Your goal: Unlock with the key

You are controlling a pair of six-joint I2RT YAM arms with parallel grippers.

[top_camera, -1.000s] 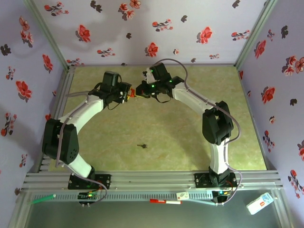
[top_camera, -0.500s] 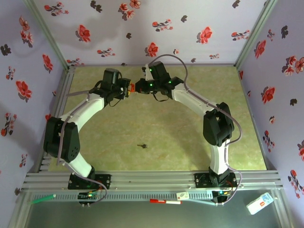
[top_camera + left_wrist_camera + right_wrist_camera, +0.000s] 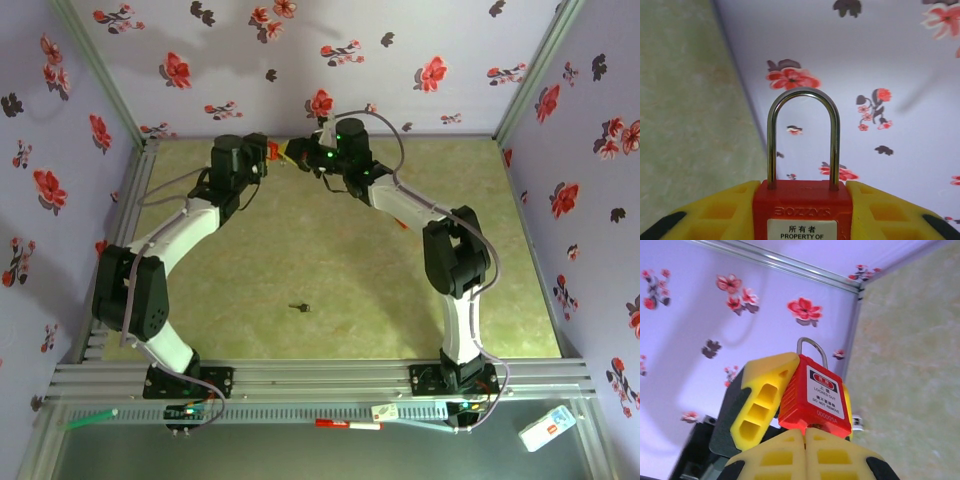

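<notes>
The green-tan table (image 3: 340, 250) carries a small dark key (image 3: 298, 307) lying flat.

A: The padlock (image 3: 801, 207)?
B: Smooth red plastic with a slight sheen. Its shackle (image 3: 803, 135) is polished, bright metal.
A: And the 2 yellow fingers (image 3: 715, 210) beside it?
B: Matt moulded plastic. The table (image 3: 350, 270) looks matt and mottled, and the frame rails (image 3: 330, 378) are dull metal.

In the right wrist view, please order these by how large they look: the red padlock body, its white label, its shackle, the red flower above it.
1. the red padlock body
2. the white label
3. the shackle and the red flower look about alike. The flower is on the farther wall, so I leave them unranked.
</notes>
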